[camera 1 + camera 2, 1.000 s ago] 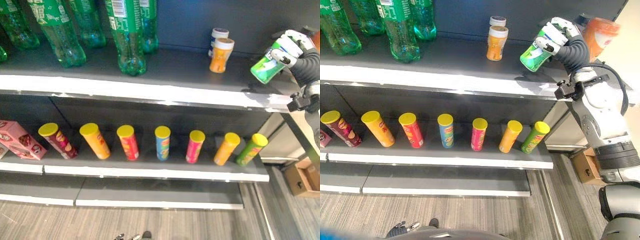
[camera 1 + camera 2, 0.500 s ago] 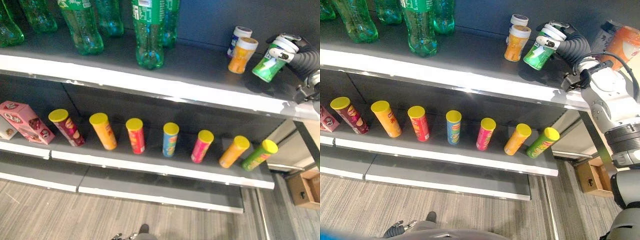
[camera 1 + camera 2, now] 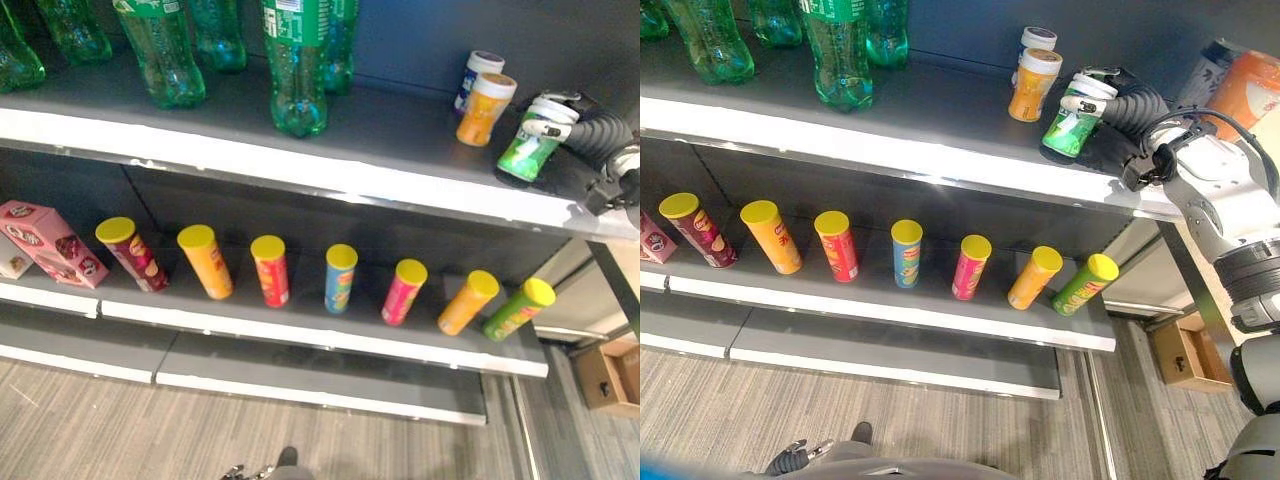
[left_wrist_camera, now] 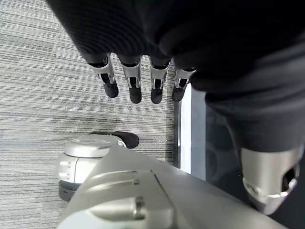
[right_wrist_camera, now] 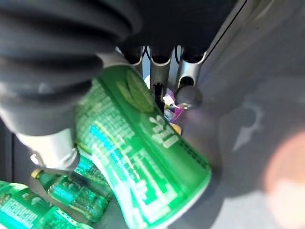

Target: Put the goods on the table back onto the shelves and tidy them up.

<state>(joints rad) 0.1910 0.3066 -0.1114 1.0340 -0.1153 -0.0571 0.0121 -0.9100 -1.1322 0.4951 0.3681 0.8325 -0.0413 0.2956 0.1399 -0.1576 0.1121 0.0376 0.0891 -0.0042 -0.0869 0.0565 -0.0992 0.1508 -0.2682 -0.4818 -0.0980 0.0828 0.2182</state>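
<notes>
My right hand (image 3: 1122, 102) is shut on a green canister (image 3: 527, 148) with a white lid, at the right end of the top shelf (image 3: 300, 172). The canister leans a little, with its base down at the shelf surface. In the right wrist view the fingers and thumb (image 5: 50, 145) wrap the green canister (image 5: 138, 152). Just to its left stands an orange canister (image 3: 483, 108), and a blue one (image 3: 475, 70) stands behind that. My left hand (image 4: 133, 81) hangs over the floor with straight fingers, holding nothing.
Green plastic bottles (image 3: 295, 70) stand along the left and middle of the top shelf. A row of several yellow-lidded chip tubes (image 3: 340, 278) lines the lower shelf, with a pink box (image 3: 50, 243) at its left end. A cardboard box (image 3: 610, 375) sits on the floor at the right.
My right hand has brought the green canister from the air at the shelf's right end down onto the top shelf beside the orange canister. The camera shifted early on.
</notes>
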